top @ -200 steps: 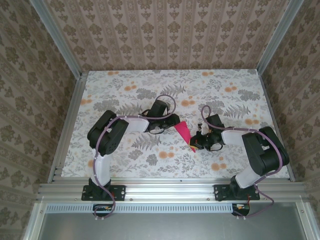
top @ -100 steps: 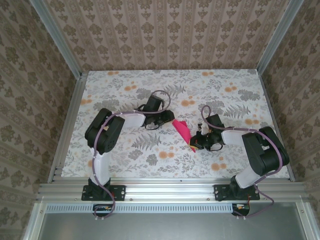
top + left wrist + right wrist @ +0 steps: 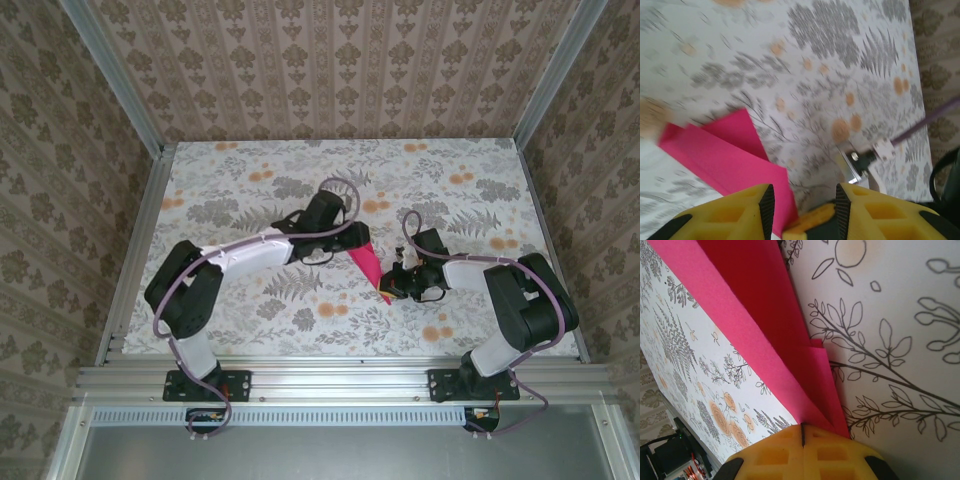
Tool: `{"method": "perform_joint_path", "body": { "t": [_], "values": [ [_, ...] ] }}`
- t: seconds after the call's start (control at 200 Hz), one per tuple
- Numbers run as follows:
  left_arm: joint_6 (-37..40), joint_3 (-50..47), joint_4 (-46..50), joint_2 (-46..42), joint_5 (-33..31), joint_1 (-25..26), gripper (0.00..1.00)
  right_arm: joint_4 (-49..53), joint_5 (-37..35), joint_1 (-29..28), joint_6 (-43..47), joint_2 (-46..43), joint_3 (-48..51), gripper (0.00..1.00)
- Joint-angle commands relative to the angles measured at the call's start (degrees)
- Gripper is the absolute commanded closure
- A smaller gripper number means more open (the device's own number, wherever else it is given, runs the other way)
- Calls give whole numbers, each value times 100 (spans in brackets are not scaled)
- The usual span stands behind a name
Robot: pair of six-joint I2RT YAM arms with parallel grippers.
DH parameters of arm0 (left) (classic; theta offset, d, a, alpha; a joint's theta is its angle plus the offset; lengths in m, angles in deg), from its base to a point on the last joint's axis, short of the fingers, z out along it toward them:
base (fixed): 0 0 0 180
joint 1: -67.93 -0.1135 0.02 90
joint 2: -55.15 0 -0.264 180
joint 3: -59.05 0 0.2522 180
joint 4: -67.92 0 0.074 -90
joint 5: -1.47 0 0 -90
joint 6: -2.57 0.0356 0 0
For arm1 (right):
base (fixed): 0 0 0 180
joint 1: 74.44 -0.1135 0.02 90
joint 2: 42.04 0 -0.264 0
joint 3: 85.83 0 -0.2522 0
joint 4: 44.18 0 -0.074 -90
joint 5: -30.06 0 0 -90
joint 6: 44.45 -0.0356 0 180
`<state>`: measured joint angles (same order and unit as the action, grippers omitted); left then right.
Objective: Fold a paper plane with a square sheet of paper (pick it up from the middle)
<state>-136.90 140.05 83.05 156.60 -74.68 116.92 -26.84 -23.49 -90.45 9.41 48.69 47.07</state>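
The square sheet of paper [image 3: 365, 262] is magenta-pink and folded into a narrow pointed shape with layered flaps, lying on the floral table. My right gripper [image 3: 392, 288] is shut on its near pointed end; in the right wrist view the yellow fingers [image 3: 775, 455] meet at the gripper [image 3: 802, 436] with the paper [image 3: 765, 315] fanning away from them. My left gripper [image 3: 354, 240] hovers at the paper's far wide end. In the left wrist view it [image 3: 805, 202] stands open, the paper [image 3: 725, 160] below and left of its fingers, nothing pinched.
The floral tabletop [image 3: 250, 180] stretches free behind and to the left of both arms. Aluminium frame rails [image 3: 135, 240] and papered walls close it in on three sides. The right arm's wrist and cable [image 3: 875, 152] lie just beyond the left gripper.
The left arm has raised its gripper higher above the table at the paper's far end. The right gripper and the paper's near tip have stayed put.
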Motion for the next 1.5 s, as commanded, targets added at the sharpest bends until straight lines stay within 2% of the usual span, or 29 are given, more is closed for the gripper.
{"method": "perform_joint_path", "body": {
  "t": [0.0, 0.24, 0.445, 0.7, 0.78, 1.01, 1.23, 1.495],
  "values": [
    [-75, 21, 180, 207, -278, 267, 60, 577, -587, -25, 70, 145, 223, 99],
    [-326, 470, -166, 1065, -53, 504, 60, 560, -542, -25, 87, 114, 241, 98],
    [-381, 578, -39, 1449, -198, 484, 61, 456, -375, -26, 88, -48, 280, 94],
    [-401, 160, -151, 1429, -265, 357, 62, 907, -673, -18, 124, -480, 244, 91],
    [-364, 106, -204, 1428, -218, 331, 62, 925, -523, -21, 107, -516, 295, 95],
    [-379, 90, -321, 1538, -81, 338, 64, 1006, -158, -24, 7, -945, 278, 94],
    [-473, -127, -475, 1579, -108, 316, 67, 1260, -771, -17, -66, -973, 674, 94],
    [-462, -259, -550, 1593, -42, 254, 68, 1231, -722, -13, -377, -1437, 1070, 92]
  ]
}}
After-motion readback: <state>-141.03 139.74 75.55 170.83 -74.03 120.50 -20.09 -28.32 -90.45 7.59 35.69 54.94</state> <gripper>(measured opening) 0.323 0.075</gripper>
